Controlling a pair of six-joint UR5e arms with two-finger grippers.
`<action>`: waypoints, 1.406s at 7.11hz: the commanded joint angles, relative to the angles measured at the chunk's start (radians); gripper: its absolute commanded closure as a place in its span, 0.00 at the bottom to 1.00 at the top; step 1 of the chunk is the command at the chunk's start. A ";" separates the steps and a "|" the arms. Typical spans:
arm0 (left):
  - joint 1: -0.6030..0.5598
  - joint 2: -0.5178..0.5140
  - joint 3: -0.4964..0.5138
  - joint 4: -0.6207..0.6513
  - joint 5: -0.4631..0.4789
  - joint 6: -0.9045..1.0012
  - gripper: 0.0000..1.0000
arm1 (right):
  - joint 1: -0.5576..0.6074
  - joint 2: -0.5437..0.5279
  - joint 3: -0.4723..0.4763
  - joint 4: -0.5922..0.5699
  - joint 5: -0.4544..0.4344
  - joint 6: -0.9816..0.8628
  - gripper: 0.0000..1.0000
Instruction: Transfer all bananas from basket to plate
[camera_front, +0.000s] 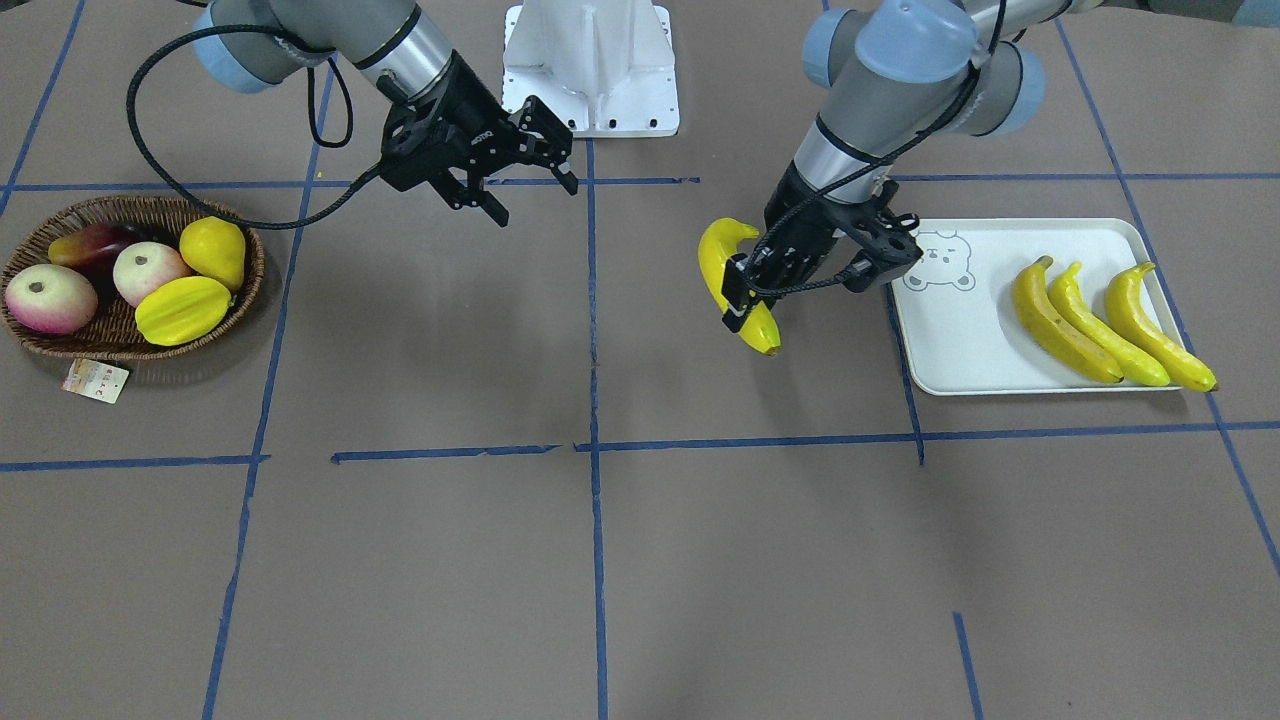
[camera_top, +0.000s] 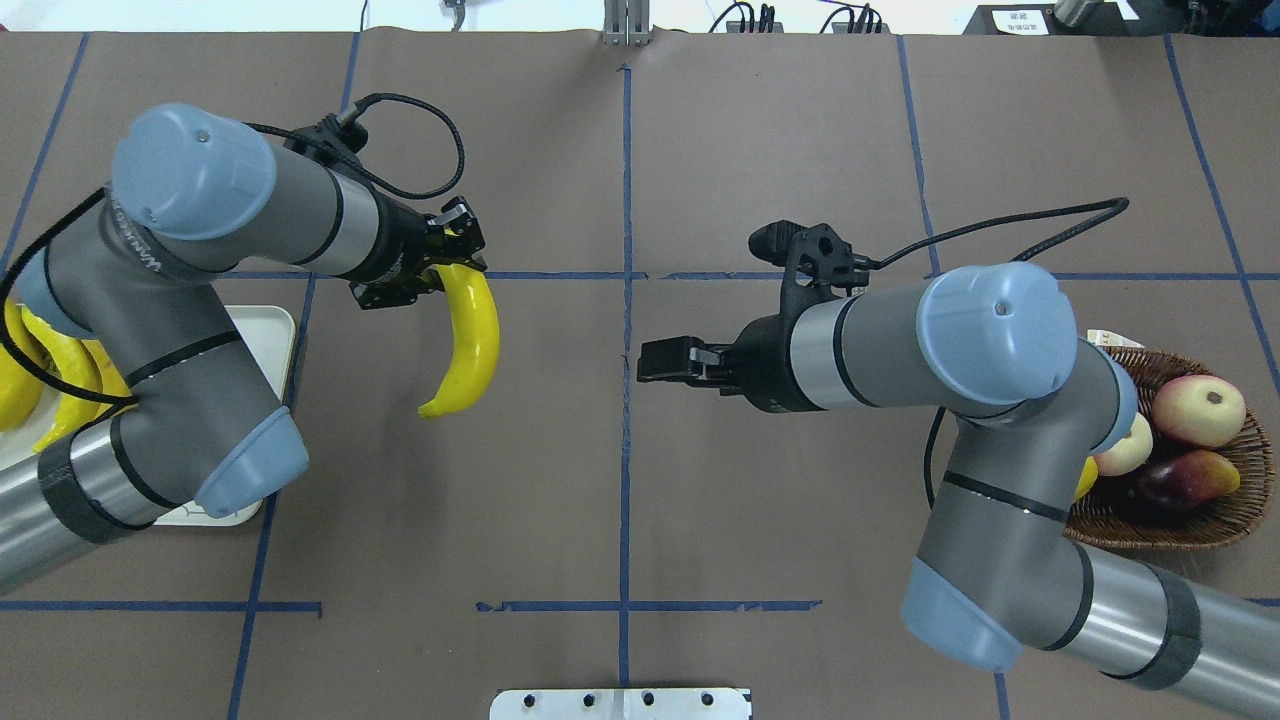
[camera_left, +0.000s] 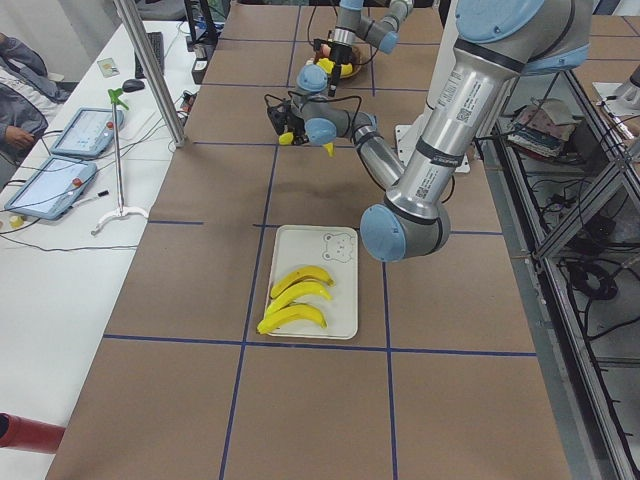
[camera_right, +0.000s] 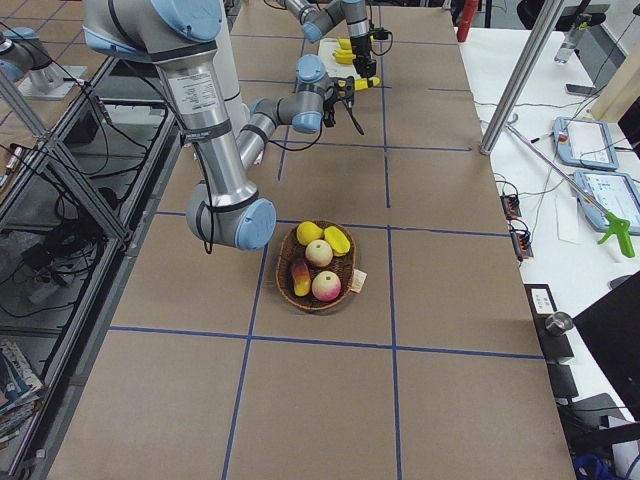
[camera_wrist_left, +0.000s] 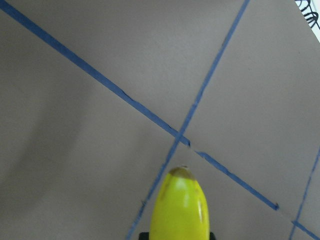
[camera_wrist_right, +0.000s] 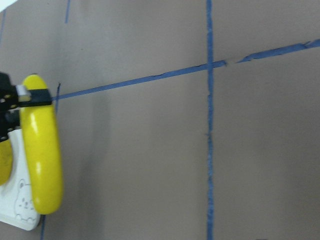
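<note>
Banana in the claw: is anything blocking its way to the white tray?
Nothing visible does. The left gripper holds the banana over bare table just beside the plate. The plate's end nearest it, with the bear drawing, is free; three bananas lie at the other end.

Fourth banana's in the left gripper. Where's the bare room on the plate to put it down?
The plate is bare on the half with the bear print, nearest the left gripper and its banana. Three bananas crowd the other half, side by side.
</note>
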 joint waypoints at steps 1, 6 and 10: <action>-0.051 0.174 -0.103 0.112 -0.011 0.111 1.00 | 0.122 -0.027 0.067 -0.289 0.139 -0.169 0.01; -0.235 0.396 -0.047 0.097 -0.009 0.148 1.00 | 0.321 -0.263 0.143 -0.458 0.249 -0.690 0.01; -0.237 0.404 0.145 -0.099 -0.006 0.031 0.60 | 0.376 -0.311 0.141 -0.458 0.259 -0.788 0.01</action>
